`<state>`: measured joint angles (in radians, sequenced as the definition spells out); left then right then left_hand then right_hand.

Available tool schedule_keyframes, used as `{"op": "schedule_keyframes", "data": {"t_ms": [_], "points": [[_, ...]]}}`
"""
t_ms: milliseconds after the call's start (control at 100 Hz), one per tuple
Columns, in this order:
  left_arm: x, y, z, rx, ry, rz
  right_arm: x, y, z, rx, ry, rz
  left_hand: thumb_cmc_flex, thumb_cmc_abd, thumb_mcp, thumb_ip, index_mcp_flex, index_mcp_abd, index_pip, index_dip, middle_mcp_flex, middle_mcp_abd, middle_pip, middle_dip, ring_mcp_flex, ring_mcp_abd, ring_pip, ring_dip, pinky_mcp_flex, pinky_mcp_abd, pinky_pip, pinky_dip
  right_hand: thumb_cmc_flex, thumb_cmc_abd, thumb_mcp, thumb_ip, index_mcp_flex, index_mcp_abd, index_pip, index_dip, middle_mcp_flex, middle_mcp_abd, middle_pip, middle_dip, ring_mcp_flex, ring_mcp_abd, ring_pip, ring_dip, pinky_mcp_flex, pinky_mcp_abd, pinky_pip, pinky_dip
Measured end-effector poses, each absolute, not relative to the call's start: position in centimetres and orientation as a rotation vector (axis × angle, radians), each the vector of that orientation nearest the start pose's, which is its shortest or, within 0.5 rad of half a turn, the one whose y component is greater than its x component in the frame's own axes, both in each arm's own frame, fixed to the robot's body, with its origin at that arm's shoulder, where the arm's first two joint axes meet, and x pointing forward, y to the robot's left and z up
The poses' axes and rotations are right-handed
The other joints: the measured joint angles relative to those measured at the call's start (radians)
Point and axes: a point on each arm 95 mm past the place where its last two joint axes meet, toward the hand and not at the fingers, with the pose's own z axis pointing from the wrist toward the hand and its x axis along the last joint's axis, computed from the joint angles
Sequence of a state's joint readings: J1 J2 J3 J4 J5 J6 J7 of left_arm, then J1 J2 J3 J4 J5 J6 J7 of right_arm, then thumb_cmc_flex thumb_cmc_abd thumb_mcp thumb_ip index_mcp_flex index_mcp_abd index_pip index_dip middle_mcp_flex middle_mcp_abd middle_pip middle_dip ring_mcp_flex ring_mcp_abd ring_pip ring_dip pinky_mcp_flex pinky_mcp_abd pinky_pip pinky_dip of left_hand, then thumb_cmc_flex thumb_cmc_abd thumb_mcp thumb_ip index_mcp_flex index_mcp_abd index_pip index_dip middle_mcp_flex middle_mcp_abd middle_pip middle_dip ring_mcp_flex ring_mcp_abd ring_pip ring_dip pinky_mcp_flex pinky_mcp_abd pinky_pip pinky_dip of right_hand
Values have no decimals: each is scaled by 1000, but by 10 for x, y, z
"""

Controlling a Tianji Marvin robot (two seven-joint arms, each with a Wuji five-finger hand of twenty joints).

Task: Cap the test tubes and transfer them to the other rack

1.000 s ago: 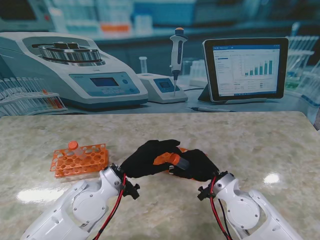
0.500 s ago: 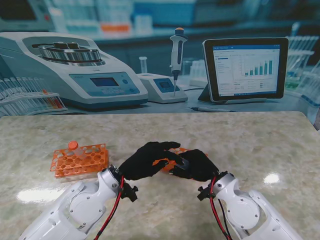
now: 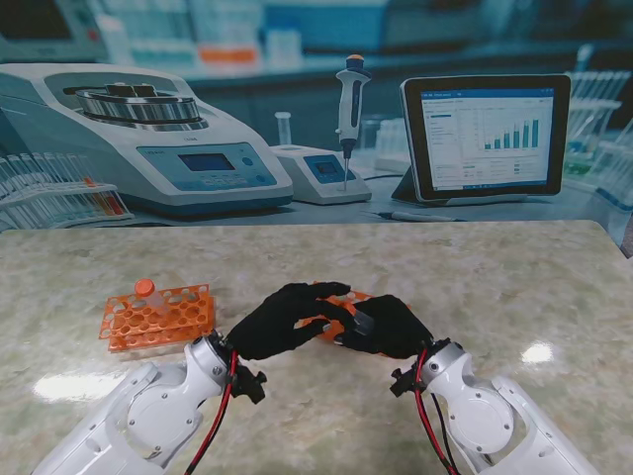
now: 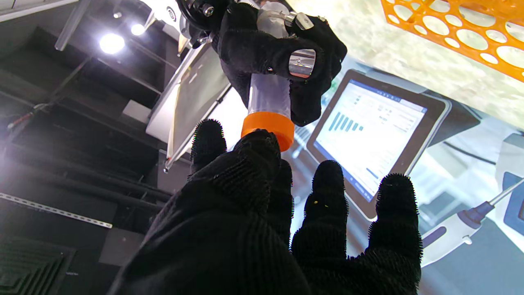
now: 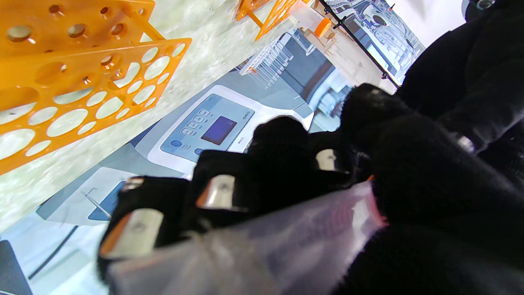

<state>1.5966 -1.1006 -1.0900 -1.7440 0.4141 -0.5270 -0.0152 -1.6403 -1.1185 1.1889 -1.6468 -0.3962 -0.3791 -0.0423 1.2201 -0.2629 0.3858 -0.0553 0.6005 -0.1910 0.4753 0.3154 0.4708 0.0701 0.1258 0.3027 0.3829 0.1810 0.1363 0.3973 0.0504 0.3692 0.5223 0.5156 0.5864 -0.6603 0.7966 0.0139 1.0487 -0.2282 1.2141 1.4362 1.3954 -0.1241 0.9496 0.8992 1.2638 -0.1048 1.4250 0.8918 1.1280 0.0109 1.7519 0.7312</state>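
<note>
The marble table fills the lower half of the stand view, with the printed laboratory backdrop across the top. At centre left of the frame an orange rack sits flat, one capped tube upright in its upper left corner. A second orange rack shows only as slivers at centre frame, mostly hidden by the two gloved hands meeting over it.

The right hand is wrapped around the clear test tube; in the left wrist view its fingers clamp the barrel, with the orange cap on the free end pointing towards the left palm. The left hand has changed most over the last second: its forearm has drawn back towards the lower left corner, while its fingers stay spread and reaching out, thumb still touching or just beside the cap rim. It grips nothing firmly; whether it still pinches the cap cannot be told.

The cap appears seated on the tube, so the capping step looks finished or nearly so. The likely remaining move is for the right hand to carry the tube leftwards in the frame to the rack holding the other capped tube, which calls for the left hand to clear the way first.
</note>
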Motion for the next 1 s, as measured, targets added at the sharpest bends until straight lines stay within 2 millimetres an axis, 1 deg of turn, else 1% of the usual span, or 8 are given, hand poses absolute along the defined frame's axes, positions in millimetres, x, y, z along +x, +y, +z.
{"op": "schedule_keyframes", "data": {"t_ms": [80, 180, 290, 410, 460, 510, 610, 1000], "points": [[341, -96, -273, -1219, 1483, -2539, 363, 43, -314, -1641, -1380, -2459, 0, 26, -79, 0, -4, 1, -11, 0, 0, 0, -1, 0, 0, 3, 0, 0, 0, 0, 0, 0, 0, 0, 0, 0, 0, 0, 0, 0, 0, 0, 0, 0, 0, 0, 0, 0, 0, 0, 0, 0], [339, -98, -270, -1224, 1472, -2556, 363, 43, -314, -1640, -1380, -2459, -1, 50, -137, 20, -4, 17, -14, -1, 0, 0, -2, 0, 0, 3, 0, 0, 0, 0, 0, 0, 0, 0, 0, 0, 0, 0, 0, 0, 0, 0, 0, 0, 0, 0, 0, 0, 0, 0, 0, 0], [339, -100, -269, -1230, 1469, -2563, 363, 43, -314, -1640, -1380, -2459, -15, 50, -184, 23, -15, 80, -46, -1, 0, 0, -2, 0, 0, 3, 0, 0, 0, 0, 0, 0, 0, 0, 0, 0, 0, 0, 0, 0, 0, 0, 0, 0, 0, 0, 0, 0, 0, 0, 0, 0], [339, -103, -269, -1232, 1470, -2557, 363, 43, -314, -1640, -1380, -2459, -66, 50, -220, 21, -15, 201, -96, -3, -1, 1, -2, 0, 0, 3, 0, 0, 1, 0, 0, 0, 0, 0, 0, 0, 0, 0, 0, 0, 0, 0, 0, 0, 0, 0, 0, 0, 0, 0, 0, 0], [339, -103, -269, -1234, 1471, -2550, 363, 43, -314, -1640, -1380, -2459, -90, 39, -232, 37, -17, 244, -122, -4, -12, 7, -4, 0, 0, 3, 0, 0, 1, 0, 0, 0, 0, 0, 0, 0, 0, 0, 0, 0, 0, 0, 0, 0, 0, 0, 0, 0, 0, 0, 0, 0], [340, -103, -269, -1234, 1472, -2540, 363, 43, -314, -1640, -1380, -2459, -113, 28, -241, 35, -29, 284, -143, -4, -12, 13, -5, 0, 0, 3, 0, 0, 1, 0, 0, 0, 0, 0, 0, 0, 0, 0, 0, 0, 0, 0, 0, 0, 0, 0, 0, 0, 0, 0, 0, 0], [342, -103, -268, -1235, 1471, -2520, 363, 43, -314, -1640, -1380, -2459, -165, 8, -242, 30, -51, 326, -180, 12, -22, 14, -5, 0, 0, 1, 0, 0, 1, 0, 0, 0, 0, 0, 0, 0, 0, 0, 0, 0, 0, 0, 0, 0, 0, 0, 0, 0, 0, 0, 0, 0], [352, -103, -271, -1264, 1465, -2472, 363, 43, -314, -1640, -1380, -2459, -216, -59, -214, 30, -76, 359, -194, 35, -46, 23, -14, 0, 0, -9, 0, 9, 1, 0, 0, 0, 0, 0, 0, 0, 0, 0, 0, 0, 0, 0, 0, 0, 0, 0, 0, 0, 0, 0, 0, 0]]}}
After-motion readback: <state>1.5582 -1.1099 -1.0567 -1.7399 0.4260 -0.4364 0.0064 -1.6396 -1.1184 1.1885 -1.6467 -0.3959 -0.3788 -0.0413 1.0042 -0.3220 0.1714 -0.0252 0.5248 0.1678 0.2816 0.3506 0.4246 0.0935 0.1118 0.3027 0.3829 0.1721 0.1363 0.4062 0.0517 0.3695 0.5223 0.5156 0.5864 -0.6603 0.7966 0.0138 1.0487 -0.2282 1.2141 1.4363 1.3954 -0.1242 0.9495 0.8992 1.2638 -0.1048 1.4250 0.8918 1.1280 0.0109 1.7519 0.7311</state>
